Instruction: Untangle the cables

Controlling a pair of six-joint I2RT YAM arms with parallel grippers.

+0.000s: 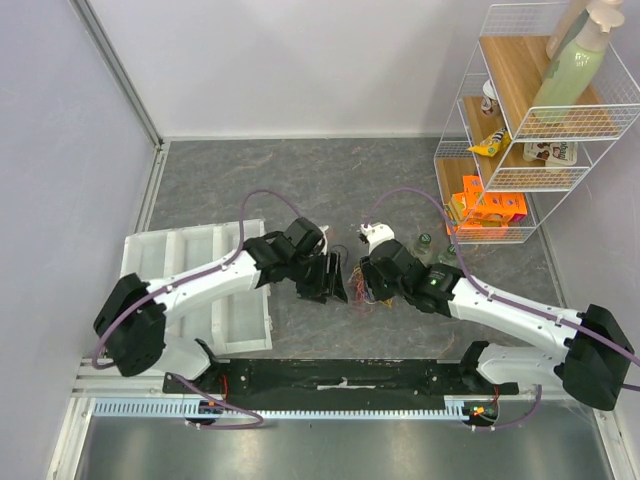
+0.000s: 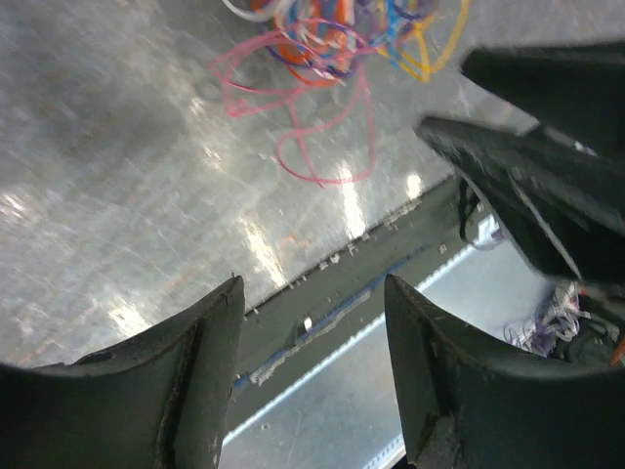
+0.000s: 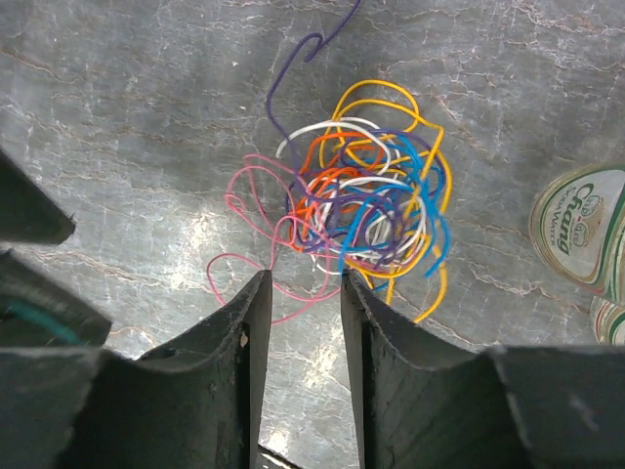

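Note:
The cables lie in one tangled bunch of thin yellow, blue, orange, white, purple and pink loops on the grey table. My right gripper is open just short of the bunch, its fingertips over a pink loop and gripping nothing. The left wrist view shows the cables at its top edge, far from my open, empty left gripper, which is tilted toward the table's front rail. From above, both grippers meet at mid-table, with the cables showing just beside them.
A white compartment tray lies at the left. A wire rack with bottles and an orange box stands at the right. Two green-labelled bottle tops stand right of the bunch. A black rail runs along the front.

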